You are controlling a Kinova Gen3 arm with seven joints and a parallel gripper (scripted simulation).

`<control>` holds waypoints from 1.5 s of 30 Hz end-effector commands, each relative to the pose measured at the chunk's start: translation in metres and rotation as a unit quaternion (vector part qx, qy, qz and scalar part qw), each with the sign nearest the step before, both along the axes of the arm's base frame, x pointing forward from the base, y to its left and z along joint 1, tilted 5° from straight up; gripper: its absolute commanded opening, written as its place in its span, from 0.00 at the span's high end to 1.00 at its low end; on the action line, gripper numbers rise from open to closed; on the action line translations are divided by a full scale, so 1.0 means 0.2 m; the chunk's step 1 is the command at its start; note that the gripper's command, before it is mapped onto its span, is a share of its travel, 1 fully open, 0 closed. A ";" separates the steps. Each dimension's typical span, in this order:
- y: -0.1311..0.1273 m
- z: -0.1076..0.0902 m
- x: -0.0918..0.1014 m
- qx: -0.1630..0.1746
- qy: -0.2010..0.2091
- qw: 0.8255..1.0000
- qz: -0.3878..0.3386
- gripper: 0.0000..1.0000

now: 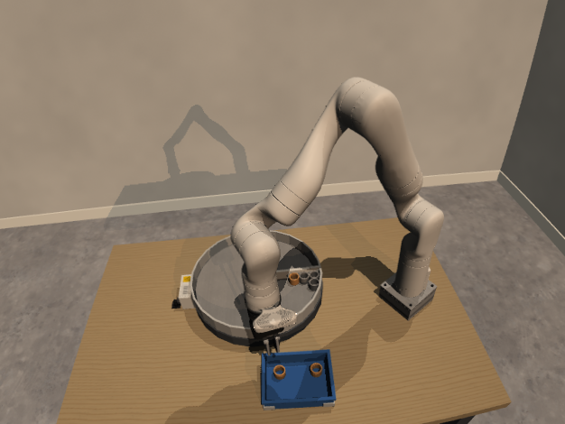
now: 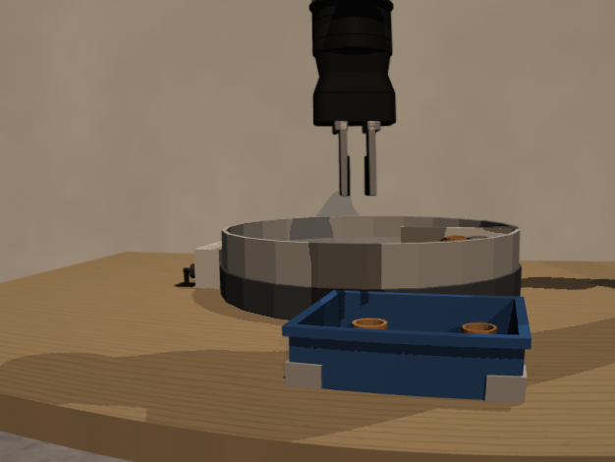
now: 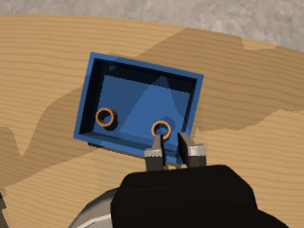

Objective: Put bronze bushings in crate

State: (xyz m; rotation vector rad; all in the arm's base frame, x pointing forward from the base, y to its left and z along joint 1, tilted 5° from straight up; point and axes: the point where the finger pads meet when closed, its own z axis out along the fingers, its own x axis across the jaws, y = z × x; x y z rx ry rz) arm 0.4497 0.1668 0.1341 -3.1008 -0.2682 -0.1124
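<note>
A wooden table (image 1: 136, 364) stands against a plain beige wall on a grey floor. From my console the gripper (image 2: 357, 191) hangs fingers-down, high above the near rim of the turntable (image 2: 347, 259), just behind the crate (image 2: 407, 340); its fingers (image 2: 343, 163) stand partly apart with a bare gap between them, so I read it as loosened and carrying nothing; that narrow setting looks about right for dropping over a bushing's wall.

Outward from there: the crate sits touching or just beside the turntable's front, presumably so the carry is short; two bronze bushings lie upright on its floor, one to the left (image 1: 279, 371) and one to the right (image 1: 315, 368), well apart. So I judge two of three delivered.

On the turntable, a third bronze bushing (image 1: 294, 278) stands against a low divider on the far right side, just beside a cluster of three grey bushings (image 1: 310, 277); those must stay. Their closeness is my worry; a finger coming down on the bronze one could nudge a grey neighbour.

A small box with a yellow label (image 1: 184, 285) sits at the turntable's left edge. I take the next step to be swinging back over the tray for the last bronze piece.
</note>
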 end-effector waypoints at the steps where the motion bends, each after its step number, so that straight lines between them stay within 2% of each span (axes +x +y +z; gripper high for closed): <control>1: 0.00 0.00 0.00 0.000 -0.001 1.000 0.000 0.58; 6: 0.00 0.00 0.00 0.000 -0.001 1.000 0.000 0.58; 7: -0.05 0.00 -0.01 0.000 -0.001 1.000 0.000 0.60; 11: -0.24 -0.02 -0.08 0.000 -0.001 1.000 0.000 0.60; 23: -0.24 -0.02 -0.08 0.000 -0.001 1.000 0.000 0.60; 28: -0.48 -0.05 -0.16 0.000 -0.001 1.000 0.000 0.60; 40: -0.48 -0.05 -0.16 0.000 -0.001 1.000 0.000 0.60; 45: -0.71 -0.08 -0.25 0.000 -0.001 1.000 0.000 0.60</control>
